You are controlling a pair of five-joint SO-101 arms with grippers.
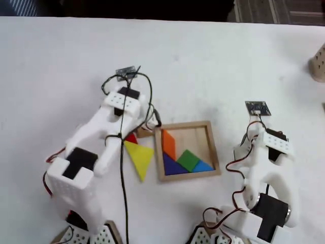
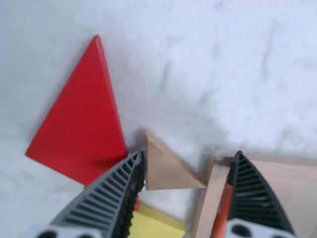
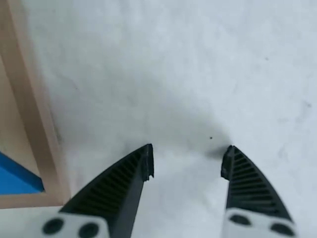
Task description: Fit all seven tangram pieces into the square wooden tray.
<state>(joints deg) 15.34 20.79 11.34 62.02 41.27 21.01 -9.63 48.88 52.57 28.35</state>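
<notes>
Pale wooden tray (image 1: 185,125), four coloured pieces (image 1: 189,160) inside

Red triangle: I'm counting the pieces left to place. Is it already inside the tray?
No, the red triangle lies on the white table, outside the tray rim, next to a plain wooden triangle.

7 tangram pcs (image 1: 139,157): 4 in tray (image 1: 185,124), 3 outside. 1 tray. 2 arms (image 1: 96,147) (image 1: 264,168).
</notes>
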